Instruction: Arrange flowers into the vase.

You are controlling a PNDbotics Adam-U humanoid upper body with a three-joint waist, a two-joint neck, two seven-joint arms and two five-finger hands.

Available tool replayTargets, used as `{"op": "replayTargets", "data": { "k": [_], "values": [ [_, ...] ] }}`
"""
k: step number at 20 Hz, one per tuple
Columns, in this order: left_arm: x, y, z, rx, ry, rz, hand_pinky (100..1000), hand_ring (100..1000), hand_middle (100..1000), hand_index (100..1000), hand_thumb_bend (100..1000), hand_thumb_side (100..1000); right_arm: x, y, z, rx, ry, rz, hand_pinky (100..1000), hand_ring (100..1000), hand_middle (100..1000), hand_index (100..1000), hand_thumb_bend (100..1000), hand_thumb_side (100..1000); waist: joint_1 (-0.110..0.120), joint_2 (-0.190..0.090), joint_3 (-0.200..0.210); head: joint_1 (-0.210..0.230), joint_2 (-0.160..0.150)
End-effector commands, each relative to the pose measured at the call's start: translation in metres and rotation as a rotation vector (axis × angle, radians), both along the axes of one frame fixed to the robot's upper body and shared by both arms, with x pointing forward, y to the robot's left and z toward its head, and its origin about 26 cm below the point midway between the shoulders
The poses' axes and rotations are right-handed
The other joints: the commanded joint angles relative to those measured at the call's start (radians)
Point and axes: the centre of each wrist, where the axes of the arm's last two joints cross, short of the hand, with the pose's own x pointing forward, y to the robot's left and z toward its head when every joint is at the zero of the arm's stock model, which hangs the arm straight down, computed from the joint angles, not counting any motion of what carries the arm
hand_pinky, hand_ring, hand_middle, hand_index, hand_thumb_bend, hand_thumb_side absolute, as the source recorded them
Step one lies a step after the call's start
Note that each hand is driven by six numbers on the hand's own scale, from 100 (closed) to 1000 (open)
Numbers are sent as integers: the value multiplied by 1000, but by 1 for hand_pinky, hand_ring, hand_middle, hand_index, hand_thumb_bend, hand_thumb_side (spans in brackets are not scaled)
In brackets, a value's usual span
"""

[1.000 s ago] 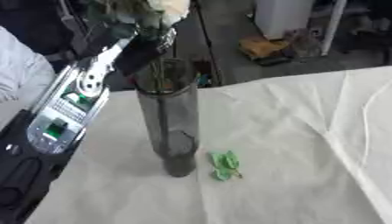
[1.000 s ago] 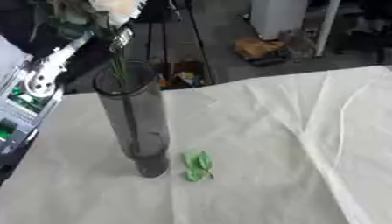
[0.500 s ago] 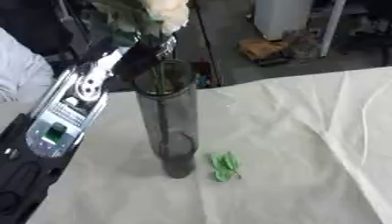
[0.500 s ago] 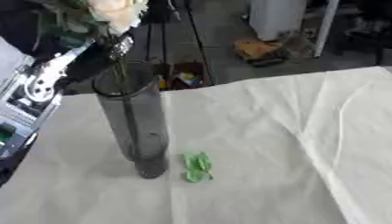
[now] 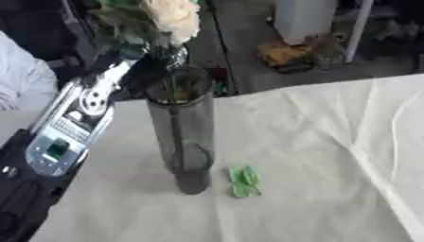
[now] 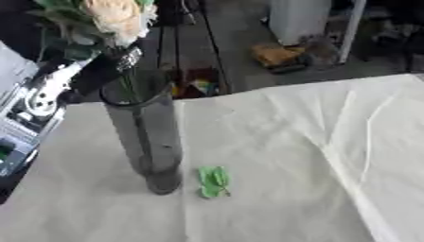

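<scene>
White cloth-covered table: bears all items. Left arm, black with silver panels: enters from left, only arm shown; right hand not in view. Tall smoked-glass cylinder vase: upright near table's left. Left hand: beside vase mouth, fingers curled round stem. Cream rose with green foliage: head above rim, long axis vertical, stem pointing down inside vase, directly below fingers. Small green leaf scrap: on cloth, just right of vase base.
</scene>
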Motion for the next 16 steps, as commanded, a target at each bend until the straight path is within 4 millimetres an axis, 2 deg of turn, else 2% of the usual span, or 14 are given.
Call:
{"op": "replayTargets", "data": {
  "k": [1,10,16],
  "values": [
    [-5,9,14,8,-37,18,756,923,956,981,100,1000,-2,-1,6,-7,-22,2,475,462,344,652,100,950,-5,-19,2,-3,-12],
    [-3,13,10,27,6,19,771,929,953,983,100,1000,-2,-1,5,-8,-19,4,476,463,344,653,100,952,-4,-21,3,-3,-11],
    [-9,18,19,54,26,15,789,945,963,1000,100,1000,-2,-1,5,-9,-18,5,477,463,344,653,100,952,-5,-24,6,-2,-11]
  ]
}}
